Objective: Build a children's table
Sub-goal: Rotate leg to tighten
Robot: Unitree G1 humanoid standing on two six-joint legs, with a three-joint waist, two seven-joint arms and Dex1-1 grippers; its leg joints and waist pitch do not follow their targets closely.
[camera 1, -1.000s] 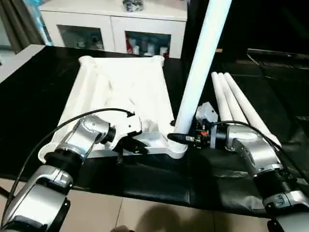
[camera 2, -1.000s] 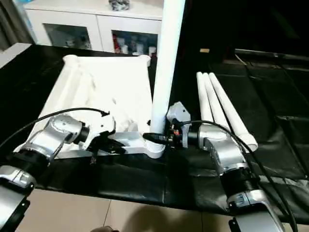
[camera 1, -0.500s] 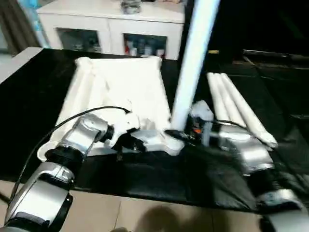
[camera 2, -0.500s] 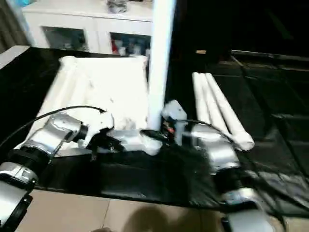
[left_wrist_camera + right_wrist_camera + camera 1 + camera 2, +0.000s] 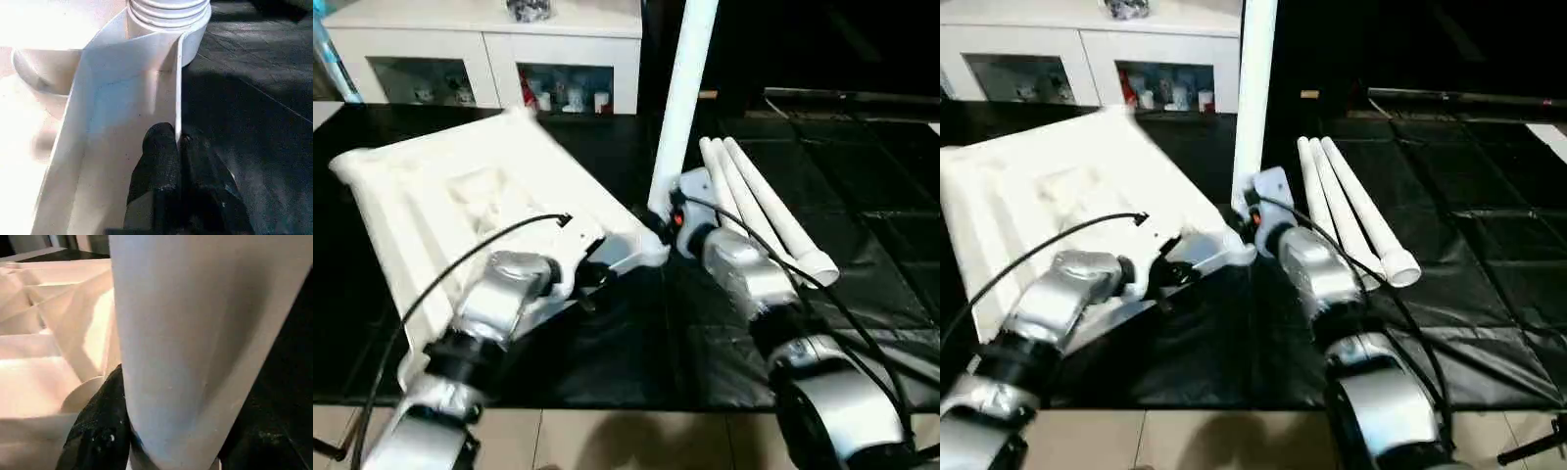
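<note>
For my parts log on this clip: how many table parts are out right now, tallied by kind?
Tabletop: 1
Leg standing in a corner socket: 1
Loose legs lying on the black mat: 3
Total: 5 parts

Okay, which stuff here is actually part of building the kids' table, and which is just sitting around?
Part of the job:
- white tabletop, underside up
- upright leg standing in its corner socket
- three spare legs lying together on the black surface

Just lying about:
- white glass-door cabinet behind
- small items on its shelves
</note>
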